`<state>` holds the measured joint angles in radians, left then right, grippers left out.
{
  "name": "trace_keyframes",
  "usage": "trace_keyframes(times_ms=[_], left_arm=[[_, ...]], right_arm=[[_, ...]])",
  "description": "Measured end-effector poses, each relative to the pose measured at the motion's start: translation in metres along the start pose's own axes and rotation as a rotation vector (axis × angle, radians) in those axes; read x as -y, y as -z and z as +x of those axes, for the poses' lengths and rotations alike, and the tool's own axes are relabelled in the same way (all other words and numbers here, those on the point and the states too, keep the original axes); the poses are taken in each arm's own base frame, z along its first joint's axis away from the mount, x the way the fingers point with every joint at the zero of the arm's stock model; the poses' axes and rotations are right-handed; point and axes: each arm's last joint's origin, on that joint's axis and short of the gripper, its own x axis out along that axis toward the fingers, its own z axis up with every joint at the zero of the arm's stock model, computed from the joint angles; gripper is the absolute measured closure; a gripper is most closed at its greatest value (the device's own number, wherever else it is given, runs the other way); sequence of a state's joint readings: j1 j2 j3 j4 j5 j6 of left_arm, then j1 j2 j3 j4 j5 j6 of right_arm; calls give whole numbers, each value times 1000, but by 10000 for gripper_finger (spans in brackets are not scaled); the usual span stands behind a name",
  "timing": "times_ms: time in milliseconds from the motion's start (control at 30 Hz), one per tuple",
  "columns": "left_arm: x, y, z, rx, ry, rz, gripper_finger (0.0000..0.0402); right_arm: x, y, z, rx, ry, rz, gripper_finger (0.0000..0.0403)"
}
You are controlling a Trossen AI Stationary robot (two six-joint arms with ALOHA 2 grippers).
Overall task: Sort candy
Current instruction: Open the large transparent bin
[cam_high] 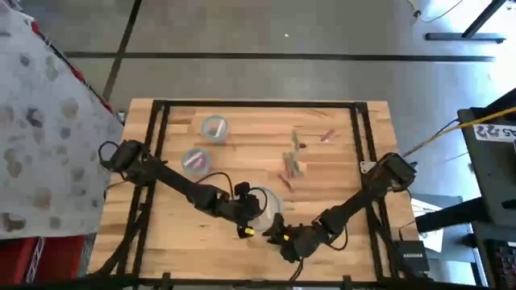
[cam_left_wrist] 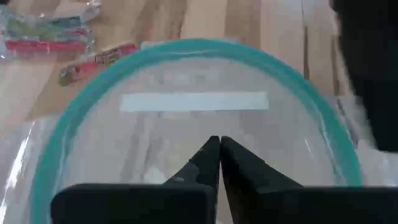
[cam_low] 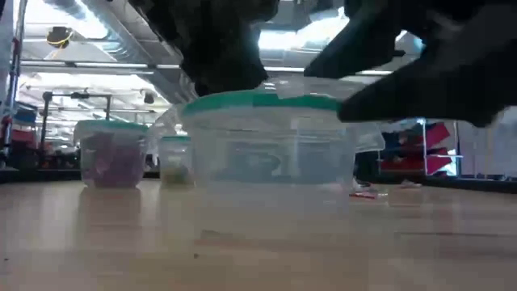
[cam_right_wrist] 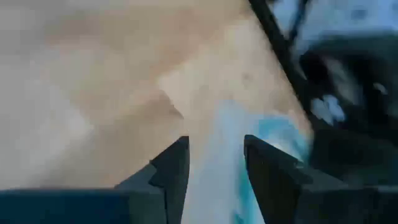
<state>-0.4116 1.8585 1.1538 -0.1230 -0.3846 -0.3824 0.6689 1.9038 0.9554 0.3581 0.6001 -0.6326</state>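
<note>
**Both pincers met at the near bowl, candy still out on the table**

At the left of the table (cam_high: 169,234) stood two small bowls (cam_high: 213,127), each already with something in it. The left pincer (cam_left_wrist: 219,152), fingers pressed shut and empty, hovered over the big teal-rimmed bowl (cam_high: 266,203) near the front edge. The right pincer (cam_right_wrist: 214,158) stood half open astride that bowl's rim; whether it truly gripped was unclear. Loose candy (cam_high: 292,167) lay farther back and to the right, well apart from both. To sort well, the arms probably needed to take the lid off the big bowl first.
</note>
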Motion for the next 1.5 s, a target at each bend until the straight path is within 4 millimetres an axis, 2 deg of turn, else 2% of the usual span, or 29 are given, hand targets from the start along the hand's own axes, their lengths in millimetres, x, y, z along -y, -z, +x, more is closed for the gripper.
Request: trace_keyframes(times_ms=[167, 300, 367, 500, 533, 667, 833, 1000, 1100, 1200, 1333, 1500], left_arm=[[0, 0, 0, 3, -1, -3, 402], [2, 0, -1, 10, -2, -6, 402], [3, 0, -1, 11, 0, -6, 402], [6, 0, -4, 14, 9, 2, 402], [7, 1, -5, 13, 10, 10, 402], [14, -8, -19, 17, -26, 75, 402], [19, -39, -65, 108, -146, 150, 402], [25, -49, -105, 195, -254, 195, 402], [29, -50, -127, 254, -306, 202, 402], [36, -42, -138, 274, -354, 204, 402], [43, -32, -148, 291, -381, 182, 402], [48, -16, -153, 267, -368, 125, 402]], right_arm=[[0, 3, 1, -22, -2, -37, 262], [2, 2, 2, -14, 12, 15, 273], [3, 1, 2, 1, 12, 58, 297], [2, 1, 1, 11, -3, 124, 379], [3, 0, 1, 12, -1, 136, 387], [6, -3, 1, 3, 31, 173, 384], [17, -15, 2, -12, 119, 144, 394], [35, -31, 1, -69, 271, 76, 395], [47, -34, 2, -159, 378, 16, 395], [64, -28, 2, -251, 450, -35, 395], [100, -18, -1, -270, 494, 19, 396], [140, 19, 17, -288, 439, 57, 396]])
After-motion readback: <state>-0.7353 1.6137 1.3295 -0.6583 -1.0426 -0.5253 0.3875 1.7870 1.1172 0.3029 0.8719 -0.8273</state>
